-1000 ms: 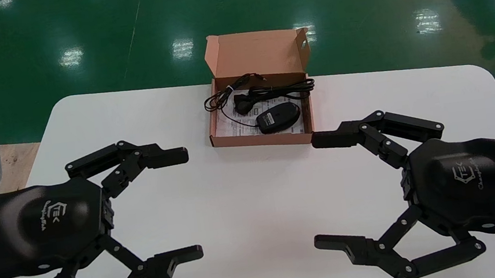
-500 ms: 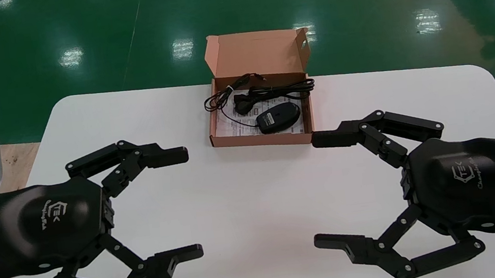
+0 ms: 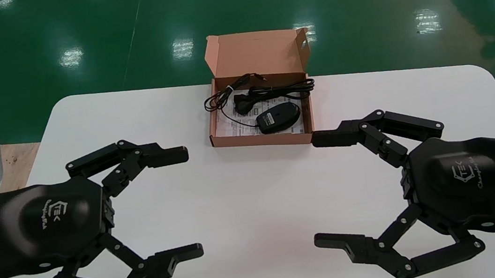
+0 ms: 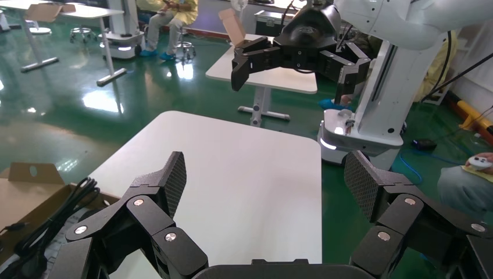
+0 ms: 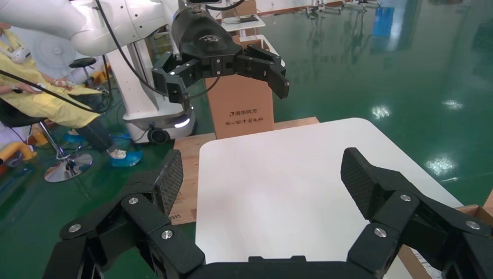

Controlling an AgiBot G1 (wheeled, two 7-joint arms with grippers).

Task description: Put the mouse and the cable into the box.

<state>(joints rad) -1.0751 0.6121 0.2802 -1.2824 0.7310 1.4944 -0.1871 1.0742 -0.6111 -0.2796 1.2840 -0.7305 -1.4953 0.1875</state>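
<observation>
An open brown cardboard box (image 3: 262, 140) sits at the far middle of the white table (image 3: 245, 196), its lid standing up behind. Inside lie a black mouse (image 3: 278, 117) and a bundled black cable (image 3: 260, 92), on a printed sheet. One cable loop hangs over the box's left wall. My left gripper (image 3: 189, 203) hovers open over the near left of the table, nothing between its fingers. My right gripper (image 3: 322, 190) hovers open at the near right, its far finger close to the box's front right corner. The left wrist view shows the box edge (image 4: 23, 186) and cable (image 4: 55, 218).
Green floor surrounds the table. A wooden pallet (image 3: 9, 163) lies at the table's left. Other robot arms, tables and seated people appear far off in the wrist views. A brown carton (image 5: 241, 110) stands beyond the table's left end.
</observation>
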